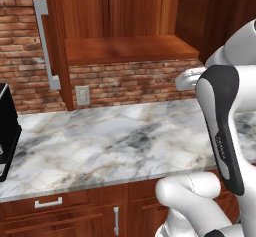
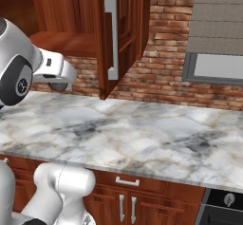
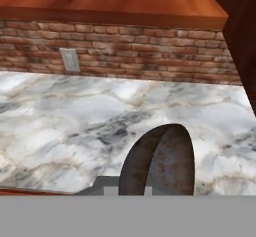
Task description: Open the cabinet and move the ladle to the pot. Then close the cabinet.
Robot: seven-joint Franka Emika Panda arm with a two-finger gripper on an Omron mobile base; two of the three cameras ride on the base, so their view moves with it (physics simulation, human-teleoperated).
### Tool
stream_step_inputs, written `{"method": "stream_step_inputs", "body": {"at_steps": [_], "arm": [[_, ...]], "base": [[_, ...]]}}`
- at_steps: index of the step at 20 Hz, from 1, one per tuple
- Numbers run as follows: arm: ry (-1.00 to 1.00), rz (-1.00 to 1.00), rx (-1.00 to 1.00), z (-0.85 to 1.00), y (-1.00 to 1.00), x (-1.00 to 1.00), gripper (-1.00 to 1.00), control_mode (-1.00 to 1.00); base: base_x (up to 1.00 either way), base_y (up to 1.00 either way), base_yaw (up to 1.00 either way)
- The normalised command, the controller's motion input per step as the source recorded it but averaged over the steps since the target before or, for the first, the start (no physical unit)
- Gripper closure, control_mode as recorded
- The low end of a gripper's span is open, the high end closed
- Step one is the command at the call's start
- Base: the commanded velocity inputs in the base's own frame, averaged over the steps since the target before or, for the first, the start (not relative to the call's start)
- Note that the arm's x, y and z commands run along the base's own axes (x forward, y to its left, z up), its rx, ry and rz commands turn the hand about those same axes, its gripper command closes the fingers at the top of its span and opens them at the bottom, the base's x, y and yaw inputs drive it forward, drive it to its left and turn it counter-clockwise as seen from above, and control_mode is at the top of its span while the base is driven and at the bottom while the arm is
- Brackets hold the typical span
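The cabinet (image 1: pixel 125 48) stands open, its lowest shelf bare. Its left door (image 1: pixel 50 41) is swung out in the left base view, and its right door (image 2: pixel 123 34) in the right base view, with a silver bar handle (image 2: pixel 111 39). My gripper (image 2: pixel 58 82) hangs in front of the shelf, above the marble counter (image 2: pixel 142 138). It is shut on the ladle (image 3: pixel 161 162), whose dark, rust-flecked bowl rises close at the bottom of the hand view and hides the fingertips. The pot is out of view.
A wall outlet (image 1: pixel 82 95) sits on the brick backsplash below the cabinet. A black appliance (image 1: pixel 7 131) stands at the counter's left end. A window (image 2: pixel 218 65) lies to the right, a stove knob (image 2: pixel 229 199) below the counter's right end.
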Motion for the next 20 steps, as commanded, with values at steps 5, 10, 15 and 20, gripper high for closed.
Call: {"method": "stream_step_inputs", "body": {"at_steps": [5, 10, 15, 20], "arm": [[0.0, 0.0, 0.0, 0.0, -0.07, -0.27, 1.0, 1.0], [0.0, 0.0, 0.0, 0.0, 0.0, 0.0, 1.0, 1.0], [0.0, 0.0, 0.0, 0.0, 0.0, 0.0, 1.0, 1.0], [0.0, 0.0, 0.0, 0.0, 0.0, 0.0, 1.0, 1.0]], "base": [[-0.08, -0.02, 0.0], [-0.49, -0.06, 0.0], [-0.64, -0.06, 0.0], [-0.66, -0.03, 0.0]]}}
